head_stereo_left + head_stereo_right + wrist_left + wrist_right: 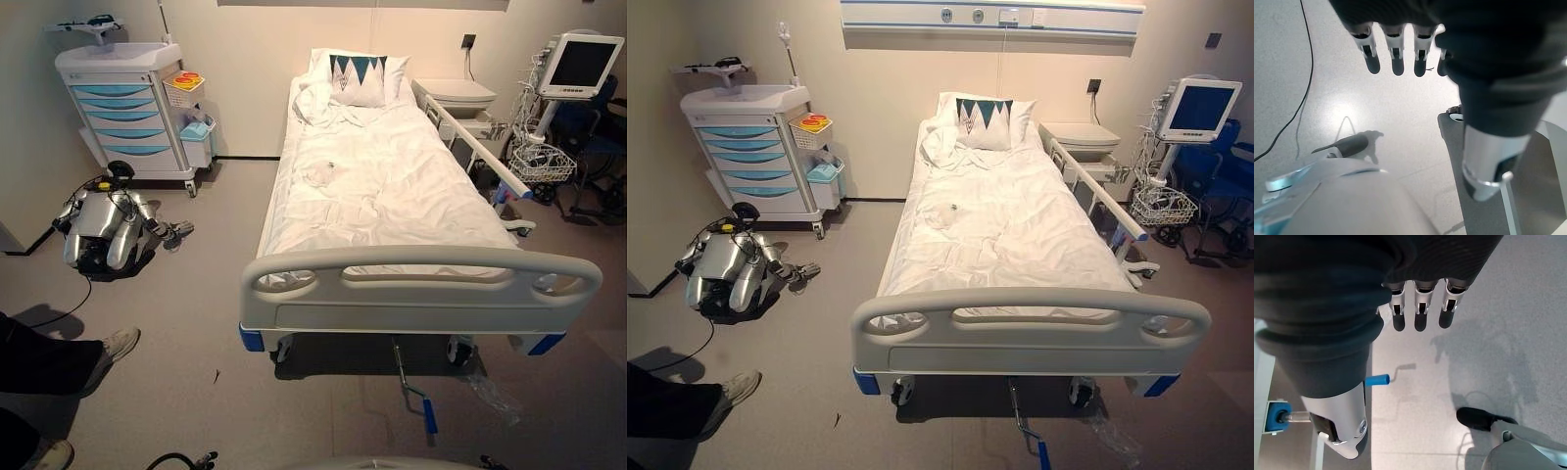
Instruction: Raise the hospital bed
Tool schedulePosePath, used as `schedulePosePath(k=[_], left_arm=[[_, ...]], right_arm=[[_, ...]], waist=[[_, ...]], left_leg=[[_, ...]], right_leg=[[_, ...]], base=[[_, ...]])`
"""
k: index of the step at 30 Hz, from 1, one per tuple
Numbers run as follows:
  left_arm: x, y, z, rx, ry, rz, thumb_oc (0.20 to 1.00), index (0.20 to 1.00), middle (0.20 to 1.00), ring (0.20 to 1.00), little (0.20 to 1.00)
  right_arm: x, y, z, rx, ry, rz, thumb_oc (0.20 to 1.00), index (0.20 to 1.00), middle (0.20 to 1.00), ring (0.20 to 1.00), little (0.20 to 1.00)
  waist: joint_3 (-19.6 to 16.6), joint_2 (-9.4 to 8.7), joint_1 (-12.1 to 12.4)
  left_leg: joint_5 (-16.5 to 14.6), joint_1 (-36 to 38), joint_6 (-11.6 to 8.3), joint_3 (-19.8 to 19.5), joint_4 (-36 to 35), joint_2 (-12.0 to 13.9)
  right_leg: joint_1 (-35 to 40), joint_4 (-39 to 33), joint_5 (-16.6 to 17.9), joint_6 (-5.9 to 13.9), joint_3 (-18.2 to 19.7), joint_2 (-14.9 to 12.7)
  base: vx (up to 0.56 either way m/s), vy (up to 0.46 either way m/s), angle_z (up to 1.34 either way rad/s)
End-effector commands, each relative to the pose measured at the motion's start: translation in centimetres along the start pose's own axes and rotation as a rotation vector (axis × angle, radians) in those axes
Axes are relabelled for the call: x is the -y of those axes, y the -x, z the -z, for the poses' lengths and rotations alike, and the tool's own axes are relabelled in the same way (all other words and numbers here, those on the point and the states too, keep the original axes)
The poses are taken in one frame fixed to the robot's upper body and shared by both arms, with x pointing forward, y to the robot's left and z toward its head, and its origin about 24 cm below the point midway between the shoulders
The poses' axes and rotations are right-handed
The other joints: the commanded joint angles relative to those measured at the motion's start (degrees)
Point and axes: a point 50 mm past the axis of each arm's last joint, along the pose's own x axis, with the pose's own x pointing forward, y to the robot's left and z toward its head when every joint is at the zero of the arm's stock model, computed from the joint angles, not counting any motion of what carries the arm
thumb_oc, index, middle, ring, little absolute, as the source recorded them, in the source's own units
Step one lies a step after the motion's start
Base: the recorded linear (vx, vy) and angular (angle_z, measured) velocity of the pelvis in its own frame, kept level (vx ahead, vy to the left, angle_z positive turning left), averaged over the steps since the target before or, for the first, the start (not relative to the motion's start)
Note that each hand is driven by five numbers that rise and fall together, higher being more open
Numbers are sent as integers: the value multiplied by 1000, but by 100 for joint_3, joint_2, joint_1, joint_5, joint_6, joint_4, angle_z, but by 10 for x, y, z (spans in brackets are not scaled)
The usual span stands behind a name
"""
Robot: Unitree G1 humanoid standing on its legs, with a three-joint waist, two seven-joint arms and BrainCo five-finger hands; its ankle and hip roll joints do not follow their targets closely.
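The hospital bed lies flat under white sheets, its white footboard (421, 262) nearest me. Below the footboard a metal crank rod sticks out over the floor and ends in a blue handle (429, 415), also seen as the blue handle (1376, 380) in the right wrist view. My right hand (1420, 313) hangs open above the floor with relaxed fingers, well clear of that handle. My left hand (1396, 54) hangs open over bare floor and holds nothing.
A drawer cart (132, 108) stands at the back left, a monitor on a stand (580, 64) and a wire basket (542, 162) at the right. Another humanoid robot (108, 230) lies on the floor left of the bed. A person's shoe (113, 348) is at lower left.
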Motion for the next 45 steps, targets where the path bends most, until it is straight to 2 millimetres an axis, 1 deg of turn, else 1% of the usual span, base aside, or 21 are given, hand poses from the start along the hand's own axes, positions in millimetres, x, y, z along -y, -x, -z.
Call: schedulePosePath(k=[1,5,10,20,25,29,31,34,36,38,39,40,41,42,44,45], left_arm=[[5,-6,-23,65,-34,19,1000,1000,1000,1000,1000],[6,-5,-18,39,-8,40,1000,1000,1000,1000,1000],[3,-6,-19,40,7,16,1000,1000,1000,1000,1000],[5,-6,-16,27,8,19,1000,1000,1000,1000,1000],[7,-5,-16,24,9,24,1000,1000,1000,1000,1000],[7,-5,-14,16,11,27,1000,1000,1000,1000,1000],[7,-5,-15,18,12,27,1000,1000,1000,1000,1000],[5,-6,-19,34,12,21,1000,1000,1000,1000,1000],[5,-7,-25,51,10,19,1000,1000,1000,1000,1000],[4,-8,-31,68,2,13,1000,1000,1000,1000,1000],[4,-8,-31,68,2,13,1000,1000,1000,1000,1000],[4,-9,-34,79,2,9,1000,1000,1000,1000,1000],[-1,-10,-46,126,14,-29,1000,1000,1000,1000,1000],[-4,-11,-51,144,36,-49,1000,1000,1000,1000,1000],[-4,-11,-52,144,36,-49,1000,1000,1000,1000,1000],[-3,-12,-65,185,86,-62,1000,1000,1000,1000,1000]], right_arm=[[-8,-2,-19,42,36,-17,1000,1000,1000,1000,1000],[-9,-2,-16,37,45,-26,1000,1000,1000,1000,1000],[-11,-2,-15,34,60,-33,1000,1000,1000,1000,1000],[-13,-1,-12,35,82,-43,1000,1000,1000,1000,1000],[-13,0,-6,16,104,-46,1000,1000,1000,1000,1000],[-11,0,-1,-7,86,-36,1000,1000,1000,1000,1000],[-10,0,-3,-1,73,-33,1000,1000,1000,1000,1000],[-10,-2,-15,36,43,-26,1000,1000,1000,1000,1000],[-9,-3,-26,66,34,-21,1000,1000,1000,1000,1000],[-10,-3,-41,116,29,-20,1000,1000,1000,1000,1000],[-10,-3,-41,116,29,-20,1000,1000,1000,1000,1000],[-10,-4,-49,144,25,-20,1000,1000,1000,1000,1000],[-12,-3,-75,228,1,-16,1000,1000,1000,1000,1000],[-13,-2,-87,270,-16,-13,1000,1000,1000,1000,1000],[-13,-2,-87,271,-16,-13,1000,1000,1000,1000,1000],[-17,4,-123,383,-65,-18,1000,1000,1000,1000,1000]], waist=[[13,-131,17],[11,-125,1],[20,-136,1],[6,-150,-15],[9,-147,-31],[20,-143,-44],[31,-133,-49],[140,-109,-75],[279,-87,-84],[436,-69,-96],[434,-70,-95],[533,-53,-101],[776,-10,-116],[895,11,-121],[885,10,-119],[1203,97,-129]], left_leg=[[47,-129,-36,-194,4,-85],[46,-128,-38,-173,4,-82],[46,-130,-35,-182,4,-78],[41,-126,-33,-183,4,-77],[39,-130,-33,-181,4,-75],[38,-123,-33,-171,4,-75],[43,-131,-36,-166,4,-67],[82,-209,-24,-165,4,-64],[127,-323,-7,-163,4,-67],[156,-479,12,-145,66,-65],[156,-481,12,-144,66,-65],[169,-570,20,-128,107,-75],[196,-854,37,-92,232,-79],[217,-983,47,-87,267,-79],[215,-1001,47,-85,275,-79],[283,-1452,60,-28,431,-83]], right_leg=[[-167,183,425,463,-100,-305],[-170,178,426,458,-85,-297],[-171,173,428,453,-67,-294],[-160,167,426,456,-70,-291],[-179,186,415,451,-55,-288],[-175,188,409,444,-52,-279],[-196,191,412,446,-42,-277],[-343,264,418,442,17,-281],[-510,351,420,435,53,-284],[-697,444,434,427,107,-303],[-699,445,434,427,107,-303],[-791,490,442,425,129,-310],[-1108,629,480,414,183,-336],[-1277,698,498,411,214,-340],[-1297,707,496,411,217,-341],[-1756,864,567,392,301,-371]], base=[[0,0,0],[0,0,0],[0,0,0],[0,0,0],[0,0,0],[0,0,0],[0,0,0],[-35,2,-1],[-98,1,-5],[-96,2,-15],[-89,3,-16],[-180,2,-11],[-244,6,-9],[-200,4,-11],[-111,5,-22],[-208,5,-18]])
